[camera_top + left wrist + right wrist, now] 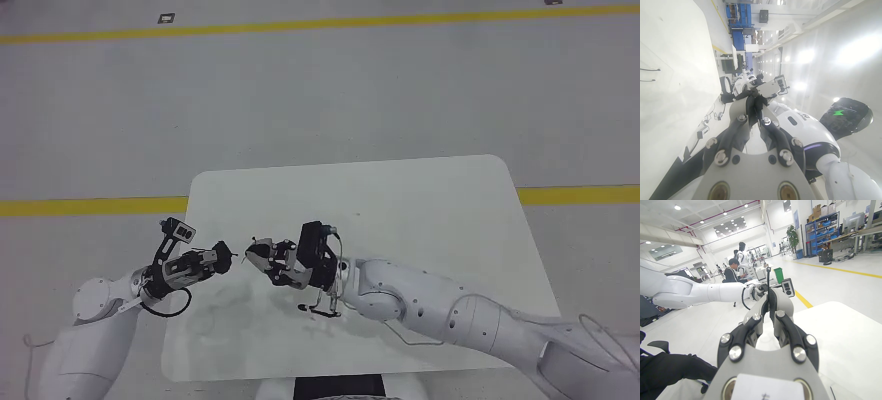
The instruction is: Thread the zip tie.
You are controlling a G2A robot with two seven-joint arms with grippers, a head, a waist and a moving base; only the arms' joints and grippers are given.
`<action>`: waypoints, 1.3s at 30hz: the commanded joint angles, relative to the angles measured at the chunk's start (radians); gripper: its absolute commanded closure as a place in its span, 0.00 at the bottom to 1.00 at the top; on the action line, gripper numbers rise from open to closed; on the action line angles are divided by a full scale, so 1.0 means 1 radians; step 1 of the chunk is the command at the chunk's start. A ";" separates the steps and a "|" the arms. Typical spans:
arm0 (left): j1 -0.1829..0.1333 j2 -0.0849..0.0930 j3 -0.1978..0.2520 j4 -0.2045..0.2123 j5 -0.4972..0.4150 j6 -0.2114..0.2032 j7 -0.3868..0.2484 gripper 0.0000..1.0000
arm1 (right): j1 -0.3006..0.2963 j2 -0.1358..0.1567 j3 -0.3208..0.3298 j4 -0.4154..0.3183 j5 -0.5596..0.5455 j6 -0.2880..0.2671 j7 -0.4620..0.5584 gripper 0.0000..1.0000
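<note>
From my station, both arms meet over the lower left part of the white worktop (pixel 430 200) in the top view, tool tips facing each other with only a narrow gap between them.

The right tool (pixel 769 298), coming in from the lower right of the top view (pixel 260 251), is clenched. Its two ribbed black pads (pixel 774 302) are pressed together on the strap of a black zip tie (pixel 768 279). The strap runs out past the fingertips, and its square head sits free at the far end, touching nothing. The tie is thin and straight there, held off the worktop.

The left tool (pixel 754 100), at the lower left of the top view (pixel 224 255), also has its fingers drawn together, pad against pad, with no gap at the tips. I cannot tell whether any of the strap is caught between them, because the dark pads and the dark parts of the other tool just beyond run together. It sits just short of the right tool, near the tie.

Two spare ties (pixel 651 70) lie flat on the worktop, side by side, well apart from both tools.
</note>
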 commanded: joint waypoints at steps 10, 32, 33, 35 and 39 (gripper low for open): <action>0.000 0.000 0.000 0.000 0.000 0.000 0.000 1.00 | -0.006 -0.015 0.003 0.036 -0.181 -0.004 -0.090 1.00; 0.000 0.000 0.000 0.000 0.000 0.000 0.000 1.00 | 0.023 -0.041 -0.016 0.093 -0.334 -0.001 -0.194 1.00; 0.000 0.000 0.000 0.000 0.000 0.000 0.000 1.00 | 0.021 -0.041 -0.007 0.098 -0.349 -0.004 -0.201 1.00; 0.000 0.000 0.000 0.000 0.000 0.000 0.000 1.00 | 0.015 -0.046 0.002 0.103 -0.383 -0.004 -0.212 1.00; 0.000 0.000 0.000 0.000 0.000 0.000 0.000 1.00 | 0.011 -0.057 0.007 0.120 -0.426 -0.004 -0.243 1.00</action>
